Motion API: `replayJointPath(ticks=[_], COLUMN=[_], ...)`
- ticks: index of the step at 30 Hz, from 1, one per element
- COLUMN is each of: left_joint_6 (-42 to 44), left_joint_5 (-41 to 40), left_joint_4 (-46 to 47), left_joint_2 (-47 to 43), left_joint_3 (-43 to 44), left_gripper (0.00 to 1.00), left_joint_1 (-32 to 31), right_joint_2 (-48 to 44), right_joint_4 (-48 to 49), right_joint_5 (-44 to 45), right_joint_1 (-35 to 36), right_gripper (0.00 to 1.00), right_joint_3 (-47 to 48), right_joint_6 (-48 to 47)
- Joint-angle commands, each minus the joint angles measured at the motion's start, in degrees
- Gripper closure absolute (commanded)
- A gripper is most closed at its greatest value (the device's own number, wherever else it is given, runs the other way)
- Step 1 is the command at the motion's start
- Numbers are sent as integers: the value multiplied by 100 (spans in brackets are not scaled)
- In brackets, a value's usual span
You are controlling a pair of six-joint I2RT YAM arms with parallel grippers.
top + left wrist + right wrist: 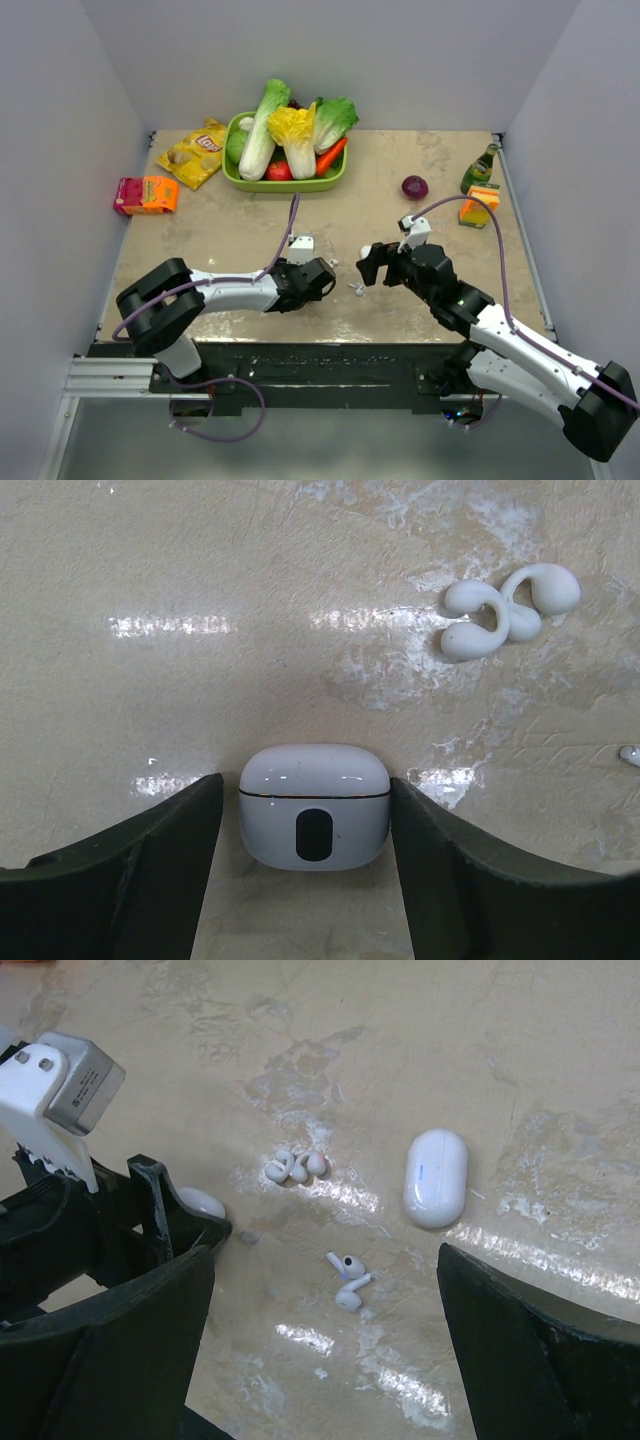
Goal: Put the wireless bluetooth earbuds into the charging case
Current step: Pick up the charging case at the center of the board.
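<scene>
- left pincer (pixel 306 782) brackets the charging case (pixel 340 805) on the counter (pixel 150 580), lid down; clenched or only beside it, i cannot tell.
- right pincer (pixel 322 1255) released, empty, above the earbuds (pixel 348 1282); second white case (pixel 435 1178) at their 1 o'clock.
- i'd pin the case squarely, then lift its lid first.
- green tray (pixel 300 185) at 12 holds vegetables (pixel 258 130).

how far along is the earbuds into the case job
Nothing done: the two tiny white stemmed plastic earbuds lie loose on the table. In hand: the left gripper brackets the small white rounded plastic charging case, closed; a firm grip is unclear. The right gripper is open, empty, near the earbuds. Left: open it, seat both earbuds.
</scene>
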Motion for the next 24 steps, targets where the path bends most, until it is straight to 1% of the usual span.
replayJointPath(ticks=[1,5,10,12,14,16,18,19,21,24], left_joint_6=[-101,-118,-118,-118,-127,-145,-162,-171,-206,-224], left_joint_5=[370,388,449,476,511,520,511,511,502,502], left_joint_4=[-482,-499,-473,-447,-447,-482,-499,-517,-552,-587], left_joint_2=[305,253,252,252,226,200,174,173,191,191], left_joint_3=[-131,-166,-210,-227,-245,-254,-262,-262,-262,-262], left_gripper=[27,24,24,29,38,40,40,36,32,30], left_joint_1=[-80,-142,-151,-159,-159,-168,-186,-194,-203,-230], right_joint_2=[-7,-42,-51,-68,-94,-112,-103,-103,-77,-68], right_joint_4=[223,232,258,250,232,223,232,241,250,285], right_joint_5=[57,74,57,57,83,92,92,92,74,65], right_joint_1=[9,9,1,9,10,10,9,10,1,1], right_gripper=[4,4,4,4,4,4,4,4,4,4], right_joint_3=[78,43,-1,8,8,-1,8,8,-1,-19], right_joint_6=[8,17,35,43,35,26,35,26,35,43])
